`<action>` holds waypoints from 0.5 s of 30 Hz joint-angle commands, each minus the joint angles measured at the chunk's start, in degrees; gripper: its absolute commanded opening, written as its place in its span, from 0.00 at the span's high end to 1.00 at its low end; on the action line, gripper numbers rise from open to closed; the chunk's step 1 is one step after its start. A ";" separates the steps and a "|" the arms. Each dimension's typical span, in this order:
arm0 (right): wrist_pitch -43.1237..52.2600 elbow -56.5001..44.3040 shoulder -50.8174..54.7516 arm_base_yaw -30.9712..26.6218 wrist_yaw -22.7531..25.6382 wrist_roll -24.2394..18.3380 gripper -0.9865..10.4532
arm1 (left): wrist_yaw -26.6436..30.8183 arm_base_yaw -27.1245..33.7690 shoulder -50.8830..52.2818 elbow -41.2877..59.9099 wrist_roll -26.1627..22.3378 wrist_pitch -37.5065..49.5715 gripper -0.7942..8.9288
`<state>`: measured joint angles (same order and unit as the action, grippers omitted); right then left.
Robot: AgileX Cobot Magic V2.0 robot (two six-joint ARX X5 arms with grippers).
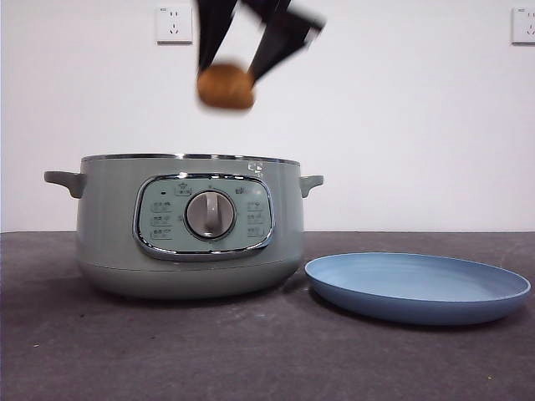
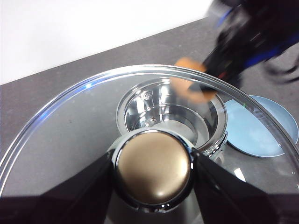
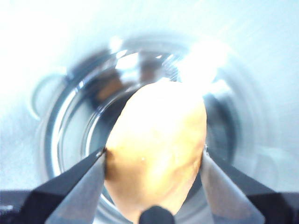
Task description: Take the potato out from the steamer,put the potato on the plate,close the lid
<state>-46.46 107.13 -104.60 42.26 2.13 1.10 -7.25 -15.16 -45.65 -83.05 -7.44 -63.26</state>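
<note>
The orange-brown potato (image 1: 225,87) hangs in the air above the open sage-green steamer (image 1: 191,225), pinched between the black jaws of my right gripper (image 1: 227,73). In the right wrist view the potato (image 3: 156,149) fills the space between the jaws, with the steamer's shiny inner pot (image 3: 79,130) blurred below. My left gripper (image 2: 153,170) is shut on the knob (image 2: 153,168) of the glass lid (image 2: 70,130), held up above the table; through the glass I see the steamer (image 2: 173,112) and the potato (image 2: 194,84). The light-blue plate (image 1: 418,286) lies to the right of the steamer.
Dark grey tabletop (image 1: 251,351) runs in front of the steamer and plate. A white wall with two sockets (image 1: 174,22) stands behind. The steamer's side handles (image 1: 65,180) stick out left and right.
</note>
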 commanded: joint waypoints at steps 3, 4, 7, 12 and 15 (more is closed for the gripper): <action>-5.03 -0.13 7.17 -1.92 1.42 -1.20 0.93 | -1.99 0.11 -0.42 -0.94 -0.17 4.09 0.93; -6.21 -0.13 8.79 -2.56 1.49 -1.20 0.93 | -2.97 0.11 -0.74 -0.94 -0.26 4.35 0.93; -8.92 -0.13 12.44 -4.81 1.46 -1.05 0.93 | -5.20 0.11 -1.73 -0.94 -0.26 4.94 0.93; -15.30 -0.22 14.80 -9.05 1.42 -1.27 0.93 | -5.22 0.11 -3.34 -0.94 -1.09 5.33 0.93; -17.64 -0.98 15.02 -11.58 1.22 -1.88 0.93 | -5.27 0.11 -4.35 -0.94 -1.75 5.35 0.93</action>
<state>-64.23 106.96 -89.06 30.94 3.22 -0.03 -12.25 -15.16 -50.50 -83.05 -8.14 -60.75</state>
